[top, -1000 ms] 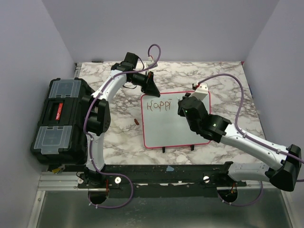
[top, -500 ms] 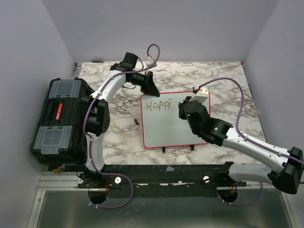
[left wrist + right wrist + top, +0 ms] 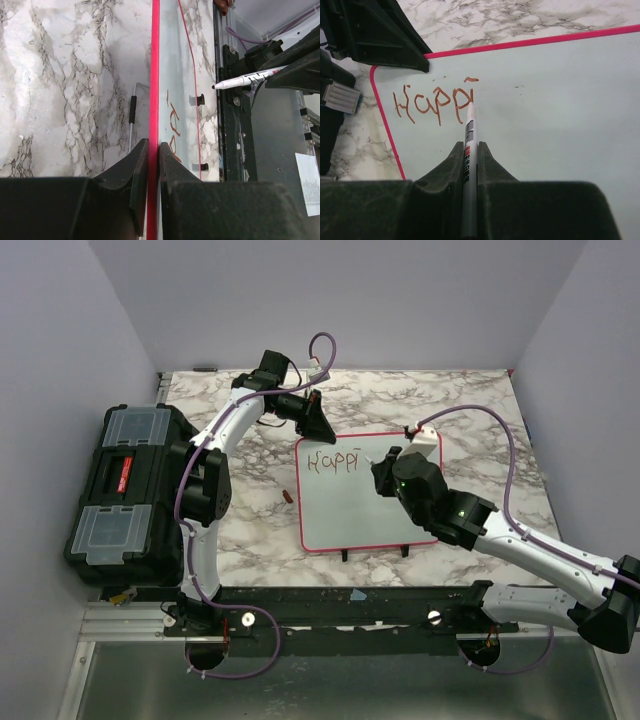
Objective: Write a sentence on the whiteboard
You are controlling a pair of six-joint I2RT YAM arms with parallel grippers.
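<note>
We begin with the marbled table point(image 3: 480, 410), which carries everything. At its left edge sits a black toolbox point(image 3: 125, 490) with clear-lidded compartments, well apart from the work. At the middle of the table stands the whiteboard point(image 3: 350, 515), propped up at a slant, its face glossy white, its pink-red frame all round and two small black feet at the near edge.

The left hand point(image 3: 318, 425) reaches to the board's far left corner. From its wrist camera we see its two fingers point(image 3: 140, 170) pressed together on the thin frame, one on either side of it, so it is pinching the board's edge.

The right hand point(image 3: 468, 147) hovers over the upper part of the board, its fingers closed tight on a marker point(image 3: 469, 132) that juts out forward between them. The marker's tip hovers off the board, clear of the last written letter.

The sentence point(image 3: 432, 102) runs along the board's upper left in red-brown strokes – it reads "Happi", with a short dash above the final letter.

A small red-brown piece point(image 3: 288, 497) lies on the table just beside the board's left edge.
</note>
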